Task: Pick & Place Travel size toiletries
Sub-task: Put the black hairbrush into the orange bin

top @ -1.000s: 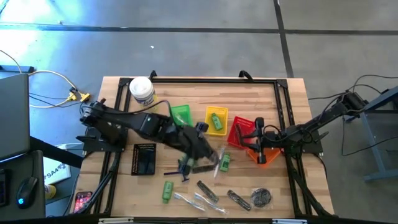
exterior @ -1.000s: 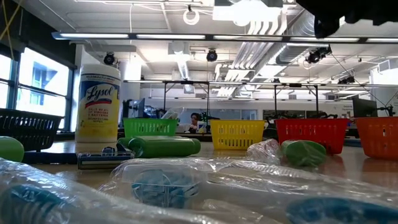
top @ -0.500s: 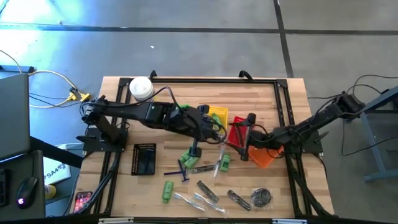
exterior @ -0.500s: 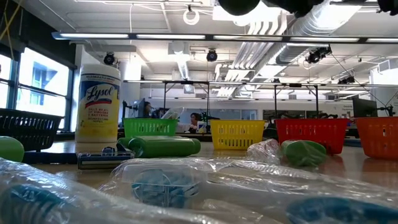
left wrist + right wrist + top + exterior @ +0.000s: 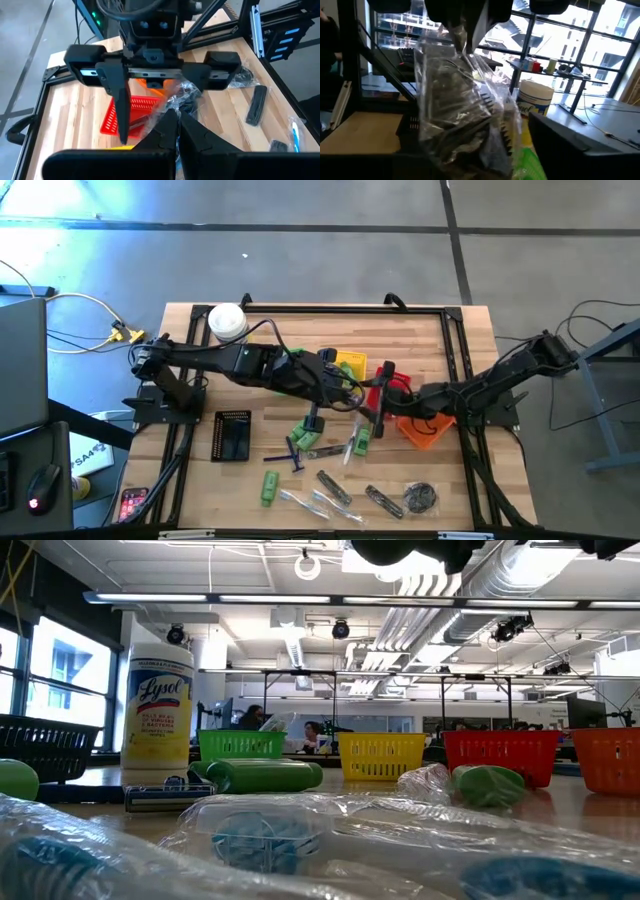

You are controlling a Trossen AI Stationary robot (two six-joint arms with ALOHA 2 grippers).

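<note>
My left gripper [image 5: 350,398] hangs over the table's middle, shut on a clear packet [image 5: 460,100] with dark contents. My right gripper [image 5: 378,395] faces it from the right, open. One of its fingers [image 5: 120,110] stands beside the packet [image 5: 184,95]; whether it touches the packet, I cannot tell. More toiletries lie flat on the table: green bottles [image 5: 268,487] [image 5: 303,432] [image 5: 362,440], a dark blue razor [image 5: 295,452], dark grey pieces [image 5: 333,485] [image 5: 382,498], clear packets [image 5: 310,502] and a round dark pouch [image 5: 420,498]. My left gripper pinches the packet's upper edge [image 5: 462,42] between its two shut fingers [image 5: 465,25], which slant down from the table's left. The packet hangs crumpled below the fingers, clear of the table.
Green [image 5: 290,360], yellow [image 5: 348,365], red [image 5: 385,385] and orange [image 5: 425,430] mesh baskets stand in a row under the grippers. A black basket [image 5: 232,435] sits near the left. A white jar [image 5: 227,322] stands at the far left. A black frame [image 5: 455,360] rims the table.
My left gripper has moved slightly toward the far edge, carrying the clear packet clear of the table. My right gripper has left the orange basket and moved left toward the packet.
</note>
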